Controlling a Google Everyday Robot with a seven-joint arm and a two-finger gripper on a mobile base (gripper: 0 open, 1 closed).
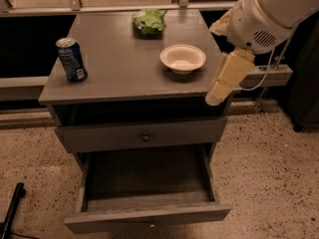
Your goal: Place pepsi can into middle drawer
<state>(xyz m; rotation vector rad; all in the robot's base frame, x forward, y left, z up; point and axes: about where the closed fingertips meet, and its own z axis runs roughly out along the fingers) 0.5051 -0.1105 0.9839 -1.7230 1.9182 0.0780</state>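
The pepsi can (71, 59) is blue with a silver top and stands upright near the front left corner of the grey cabinet top (119, 73). The middle drawer (147, 217) is pulled wide open at the bottom, and its deep box holds nothing. My gripper (220, 89) hangs from the white arm (269, 14) at the cabinet's right front corner, well above the top's edge. It is right of the white bowl and far from the can, and nothing shows in it.
A white bowl (183, 59) sits on the right of the top, and a crumpled green bag (148, 21) at the back. The upper drawer (144, 137) with its small round knob is shut. A black object (12, 208) lies on the speckled floor at lower left.
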